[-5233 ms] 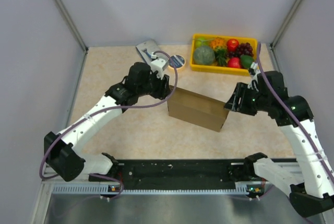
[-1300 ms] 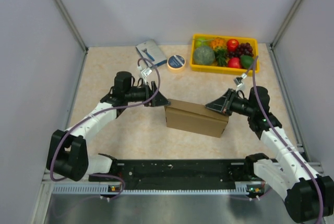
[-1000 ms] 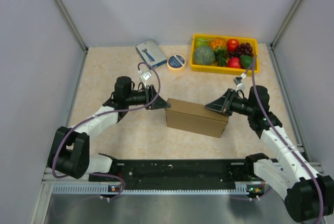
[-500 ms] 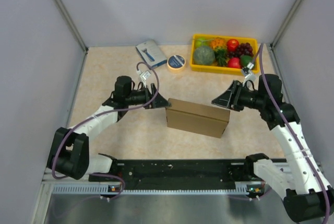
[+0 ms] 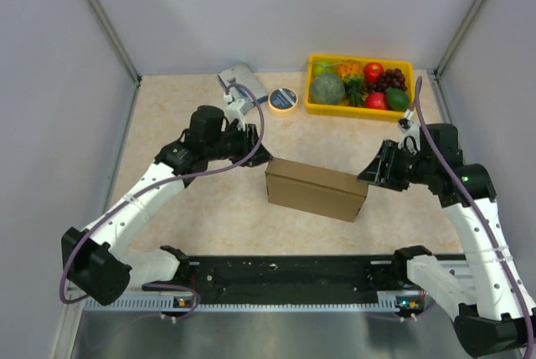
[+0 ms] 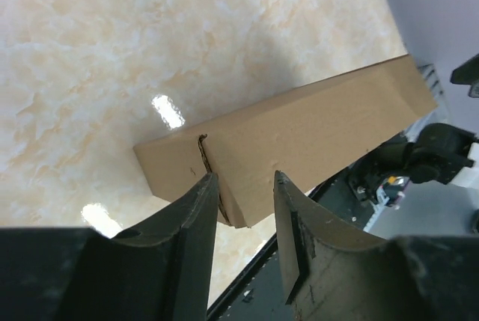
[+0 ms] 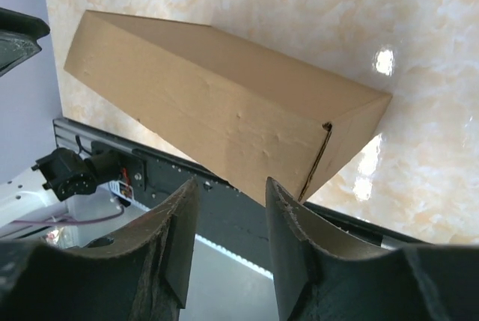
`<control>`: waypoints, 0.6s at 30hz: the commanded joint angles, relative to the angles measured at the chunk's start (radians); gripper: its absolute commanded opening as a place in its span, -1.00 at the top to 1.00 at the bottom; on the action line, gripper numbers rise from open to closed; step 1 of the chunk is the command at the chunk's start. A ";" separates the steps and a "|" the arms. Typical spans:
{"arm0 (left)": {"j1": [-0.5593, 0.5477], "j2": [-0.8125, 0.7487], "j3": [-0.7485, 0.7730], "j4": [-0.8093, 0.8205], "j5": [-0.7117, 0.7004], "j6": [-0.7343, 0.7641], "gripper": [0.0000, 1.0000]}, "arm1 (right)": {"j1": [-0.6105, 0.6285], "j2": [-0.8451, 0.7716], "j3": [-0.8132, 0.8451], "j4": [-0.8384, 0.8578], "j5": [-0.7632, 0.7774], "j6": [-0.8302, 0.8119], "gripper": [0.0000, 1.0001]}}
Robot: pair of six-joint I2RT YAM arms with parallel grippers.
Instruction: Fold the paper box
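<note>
Fingers of the left pincer [image 6: 243, 212] stand parted, gripping nothing; the right pincer [image 7: 228, 209] is likewise released and empty. Each hangs just beside one end of the plain brown cardboard carton [image 5: 316, 190], which lies closed between them on the beige marbled bench [image 5: 184, 116].

Top camera looked down from high on the table [image 5: 159, 108], wrist cameras peered close past their fingers [image 6: 187, 216], all saw the box [image 5: 316, 189].
</note>
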 commanded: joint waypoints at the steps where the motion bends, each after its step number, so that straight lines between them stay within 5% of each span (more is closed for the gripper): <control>1: -0.067 0.035 0.077 -0.154 -0.180 0.069 0.20 | -0.009 -0.013 -0.023 -0.034 -0.029 0.024 0.20; 5: -0.116 0.054 0.111 -0.202 -0.266 0.075 0.01 | -0.009 -0.019 -0.041 -0.045 -0.004 0.017 0.33; 10: -0.144 0.062 0.111 -0.222 -0.255 0.059 0.03 | -0.009 -0.029 -0.052 -0.060 0.002 0.004 0.35; 18: -0.153 0.036 0.092 -0.173 -0.228 0.025 0.35 | -0.008 -0.045 -0.095 -0.059 -0.009 0.001 0.43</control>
